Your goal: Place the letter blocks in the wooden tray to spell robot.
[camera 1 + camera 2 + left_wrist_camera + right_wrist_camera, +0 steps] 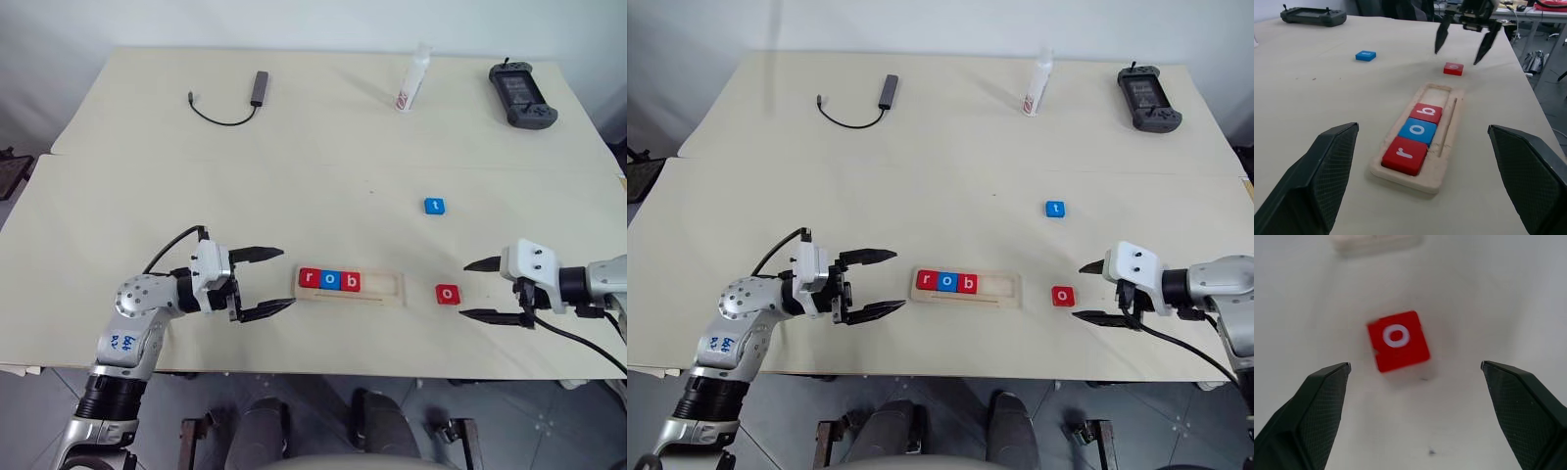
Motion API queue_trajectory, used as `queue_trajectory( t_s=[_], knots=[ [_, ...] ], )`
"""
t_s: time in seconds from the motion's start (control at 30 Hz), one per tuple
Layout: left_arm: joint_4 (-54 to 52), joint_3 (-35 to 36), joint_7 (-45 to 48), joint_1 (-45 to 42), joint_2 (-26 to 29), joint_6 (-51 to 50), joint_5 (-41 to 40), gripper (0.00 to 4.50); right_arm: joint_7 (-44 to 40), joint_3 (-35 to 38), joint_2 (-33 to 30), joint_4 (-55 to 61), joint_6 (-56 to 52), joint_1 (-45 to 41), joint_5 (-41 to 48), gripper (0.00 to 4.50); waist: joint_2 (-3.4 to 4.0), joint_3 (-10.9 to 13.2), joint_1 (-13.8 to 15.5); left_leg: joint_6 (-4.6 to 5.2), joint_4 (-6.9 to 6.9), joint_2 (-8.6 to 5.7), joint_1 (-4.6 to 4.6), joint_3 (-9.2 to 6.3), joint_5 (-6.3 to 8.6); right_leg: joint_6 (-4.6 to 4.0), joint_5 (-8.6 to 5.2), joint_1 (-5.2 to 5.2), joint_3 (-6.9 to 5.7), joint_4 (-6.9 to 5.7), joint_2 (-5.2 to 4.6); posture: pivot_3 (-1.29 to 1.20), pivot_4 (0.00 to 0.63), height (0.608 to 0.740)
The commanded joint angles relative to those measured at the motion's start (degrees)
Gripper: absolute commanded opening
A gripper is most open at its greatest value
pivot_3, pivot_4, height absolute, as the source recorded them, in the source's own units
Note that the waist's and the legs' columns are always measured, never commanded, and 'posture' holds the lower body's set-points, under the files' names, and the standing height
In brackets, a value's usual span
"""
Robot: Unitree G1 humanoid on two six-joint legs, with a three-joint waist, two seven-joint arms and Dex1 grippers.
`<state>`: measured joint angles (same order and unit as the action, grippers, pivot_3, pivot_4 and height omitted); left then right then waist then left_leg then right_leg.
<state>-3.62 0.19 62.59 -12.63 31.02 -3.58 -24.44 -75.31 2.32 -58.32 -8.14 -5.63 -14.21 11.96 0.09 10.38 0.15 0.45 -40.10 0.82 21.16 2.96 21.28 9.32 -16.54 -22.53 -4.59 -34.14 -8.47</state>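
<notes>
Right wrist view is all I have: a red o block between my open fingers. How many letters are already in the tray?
Observer: Three. The wooden tray holds a red r, a blue o and a red b, side by side at its left end.
Operator: Where is the t?
Observer: The blue t block lies loose on the table, beyond the tray and to its right.
Operator: Is the left arm in my way?
Observer: No. The left gripper is open, off the tray's left end, while your red o block lies off its right end.
</notes>
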Motion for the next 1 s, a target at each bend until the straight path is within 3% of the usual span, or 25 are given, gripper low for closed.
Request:
queue_trajectory(
  t_s=[0.03,0.17,0.27,0.5,0.7,0.83,1.0],
  knots=[
    [-2.35,1.13,-0.4,0.44,0.66,0.34,-0.56,4.5,-0.6,-1.02,0.94,-0.63,0.47,-1.26,0.07,4.47,0.0,0.0,-0.01,0.0,0.0,0.0,0.0,0.0,0.0,0.0,0.0,0.0,0.0,0.0,0.0,0.0,0.15,0.74],
    [-2.44,1.16,-0.59,0.94,0.82,0.85,-0.54,4.5,-1.03,-2.48,1.75,0.57,-0.8,-0.93,0.49,4.47,0.0,0.0,-0.05,0.0,0.0,0.0,0.0,0.0,0.0,0.0,0.0,0.01,-0.01,0.0,0.0,0.0,0.15,0.74],
    [-2.6,0.91,0.34,1.02,0.81,-0.45,-1.95,4.5,-1.12,-3.09,2.51,1.23,-0.56,-0.95,0.42,3.92,0.0,0.0,-0.05,-0.01,0.0,0.0,-0.01,0.0,0.0,0.0,0.0,0.01,-0.01,-0.01,0.0,0.0,0.15,0.74],
    [-2.55,0.31,1.59,0.58,0.3,0.83,-1.9,4.5,-0.86,-3.66,2.53,1.48,-1.78,-1.15,-0.05,1.5,0.01,-0.01,-0.11,-0.01,0.0,0.01,-0.03,0.0,-0.01,0.0,0.0,0.02,-0.01,-0.01,0.0,0.0,0.15,0.74],
    [-2.43,0.24,2.46,1.22,0.44,2.31,-1.54,4.5,-1.87,-3.27,1.68,5.05,-4.79,-4.7,1.72,1.47,0.02,0.0,-0.14,-0.02,-0.02,0.01,-0.03,0.01,-0.01,-0.01,0.0,0.02,-0.01,-0.02,0.0,0.0,0.15,0.74],
    [-2.06,1.24,1.03,2.16,0.38,2.65,-1.23,4.5,-0.32,-6.12,3.62,16.36,-20.76,-10.43,6.7,1.47,0.06,0.01,-0.39,-0.03,-0.01,0.05,-0.03,0.01,-0.01,-0.01,0.01,-0.03,0.0,-0.04,0.01,0.0,0.15,0.74],
    [-2.98,0.98,-0.16,3.23,0.15,2.85,-1.16,4.5,2.62,-12.14,6.58,19.27,-25.93,-14.28,3.79,1.47,0.05,0.01,0.22,-0.06,-0.03,0.04,0.01,-0.09,-0.03,-0.05,0.03,0.0,-0.05,-0.04,0.01,0.0,0.15,0.74]
  ],
)
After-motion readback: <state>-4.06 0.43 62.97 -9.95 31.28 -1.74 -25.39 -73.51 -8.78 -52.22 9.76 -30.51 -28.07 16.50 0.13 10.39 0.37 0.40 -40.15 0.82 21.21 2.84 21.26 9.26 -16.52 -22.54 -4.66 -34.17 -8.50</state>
